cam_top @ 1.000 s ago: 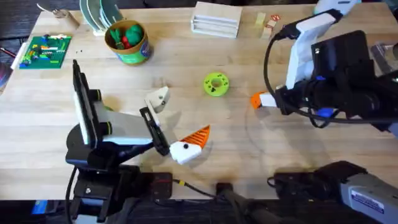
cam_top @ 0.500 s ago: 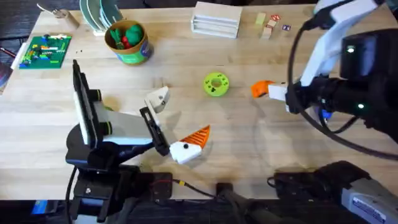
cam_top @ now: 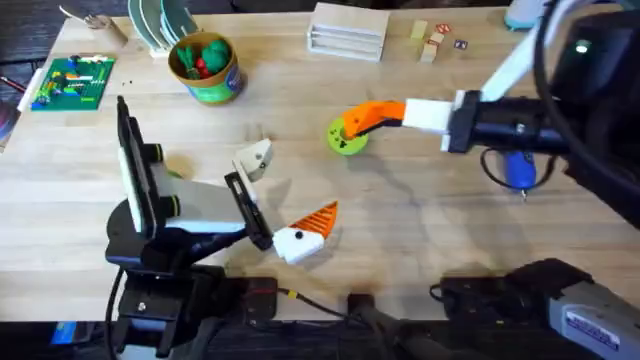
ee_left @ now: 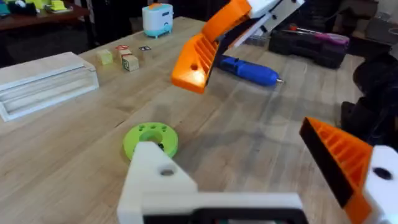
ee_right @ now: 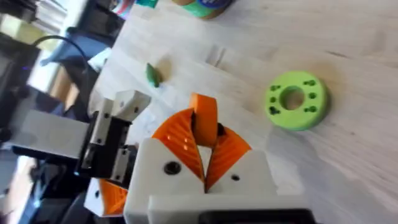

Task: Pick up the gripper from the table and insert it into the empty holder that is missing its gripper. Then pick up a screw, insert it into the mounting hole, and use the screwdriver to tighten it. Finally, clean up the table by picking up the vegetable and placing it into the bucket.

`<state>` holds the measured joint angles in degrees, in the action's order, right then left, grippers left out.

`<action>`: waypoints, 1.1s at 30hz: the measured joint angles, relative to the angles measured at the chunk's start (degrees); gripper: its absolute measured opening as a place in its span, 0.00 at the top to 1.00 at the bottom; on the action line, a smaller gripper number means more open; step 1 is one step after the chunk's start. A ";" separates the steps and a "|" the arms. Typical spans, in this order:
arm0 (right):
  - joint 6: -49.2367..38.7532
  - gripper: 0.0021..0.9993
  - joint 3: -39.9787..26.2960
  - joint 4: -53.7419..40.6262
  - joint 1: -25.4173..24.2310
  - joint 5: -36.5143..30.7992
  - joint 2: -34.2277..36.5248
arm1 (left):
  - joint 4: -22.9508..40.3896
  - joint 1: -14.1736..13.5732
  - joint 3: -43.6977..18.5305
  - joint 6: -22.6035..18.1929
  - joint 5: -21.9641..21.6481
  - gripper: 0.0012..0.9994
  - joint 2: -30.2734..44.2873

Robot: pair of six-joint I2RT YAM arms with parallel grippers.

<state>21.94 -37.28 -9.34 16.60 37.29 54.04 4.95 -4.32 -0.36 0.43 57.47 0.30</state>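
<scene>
Overhead: a pale wood table [cam_top: 420, 250]; bucket [cam_top: 205, 68] at 11 o'clock, green disc [cam_top: 345, 140] near centre, screwdriver [cam_top: 520, 170] at 3 o'clock. The right gripper [cam_top: 352, 124] reaches over the disc.

Left wrist: the left gripper [ee_left: 261, 180] gapes wide, one white holder [ee_left: 163, 180] bare, nothing held.

Right wrist: the right gripper's pads pinch the gripper [ee_right: 204, 124], a ribbed orange wedge. A green vegetable [ee_right: 153, 74] lies beyond.

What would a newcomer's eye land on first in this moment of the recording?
Probably the right gripper, reaching across mid-table with a loose orange gripper pinched between its fingers, above the green disc. Next, the left arm's empty holder, a bare white mount beside its one orange finger. The blue screwdriver lies at the right.
</scene>
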 joint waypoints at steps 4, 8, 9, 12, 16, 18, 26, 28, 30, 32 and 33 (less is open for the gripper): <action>5.04 0.99 -0.06 8.24 0.02 10.85 8.58 | 0.00 0.00 0.00 0.00 0.00 0.01 0.00; 10.26 0.99 -0.07 17.67 0.65 20.42 16.96 | 0.00 0.00 0.00 0.00 0.02 0.01 -0.01; 11.35 0.99 -0.07 19.20 1.06 21.99 18.41 | 0.00 0.00 0.00 0.00 0.02 0.01 0.00; 14.46 0.99 -0.07 24.28 3.29 25.72 22.56 | 0.00 0.00 0.00 0.00 0.02 0.01 0.01; 18.54 0.99 -0.09 30.49 7.01 28.31 27.23 | 0.00 0.00 0.00 0.00 0.02 0.01 0.01; 20.58 0.99 -0.09 33.62 8.01 29.18 29.15 | 0.00 0.00 0.00 0.00 0.02 0.01 0.01; 26.54 0.99 -0.11 38.94 9.01 28.98 31.87 | 0.00 0.00 0.00 0.00 0.02 0.01 0.01; 27.27 0.99 -0.11 39.49 9.64 28.69 31.87 | 0.00 0.00 0.00 0.00 0.02 0.01 -0.01; 28.02 0.99 -0.11 41.35 10.29 28.47 31.96 | 0.00 0.00 0.00 0.00 0.02 0.01 0.01; 29.05 0.99 -0.11 43.01 10.67 28.30 31.98 | 0.00 0.00 0.00 0.00 -0.02 0.01 -0.01; 29.34 0.99 -0.11 43.68 10.75 28.27 31.98 | 0.00 0.00 0.00 0.00 -0.02 0.01 0.01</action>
<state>51.28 -37.39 34.34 27.35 65.56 86.02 4.95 -4.32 -0.36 0.42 57.45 0.31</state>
